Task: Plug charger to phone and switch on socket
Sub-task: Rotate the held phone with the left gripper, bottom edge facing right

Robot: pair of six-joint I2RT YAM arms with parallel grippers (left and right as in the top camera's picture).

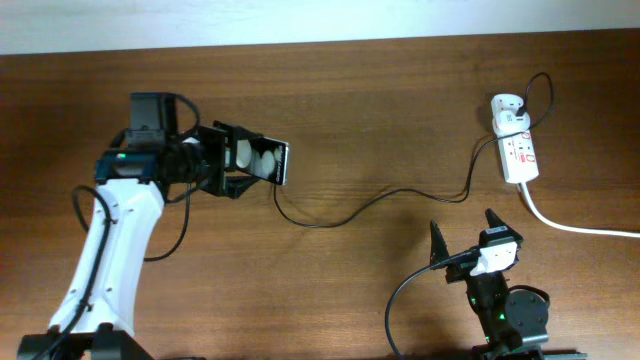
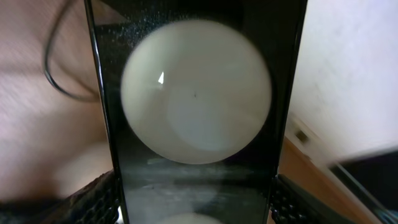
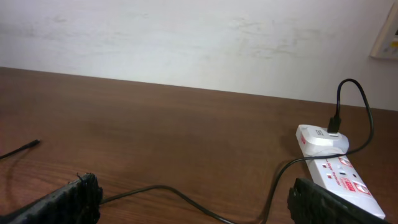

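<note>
At centre-left of the overhead frame the left hand (image 1: 240, 160) is clamped on the phone (image 1: 268, 161), which appears lifted off the surface (image 1: 380, 100). The charger (image 1: 380, 203) ends in a plug tip (image 1: 277, 188) lying just below the phone, seemingly not yet inserted. So the plugging step is in hand: the right hand (image 1: 466, 240), at lower right with fingers apart and empty, probably must cross to that far-off tip and align it with the port. The socket (image 1: 520, 157) at upper right, its adapter (image 1: 508, 110) seated, awaits switching.
</note>
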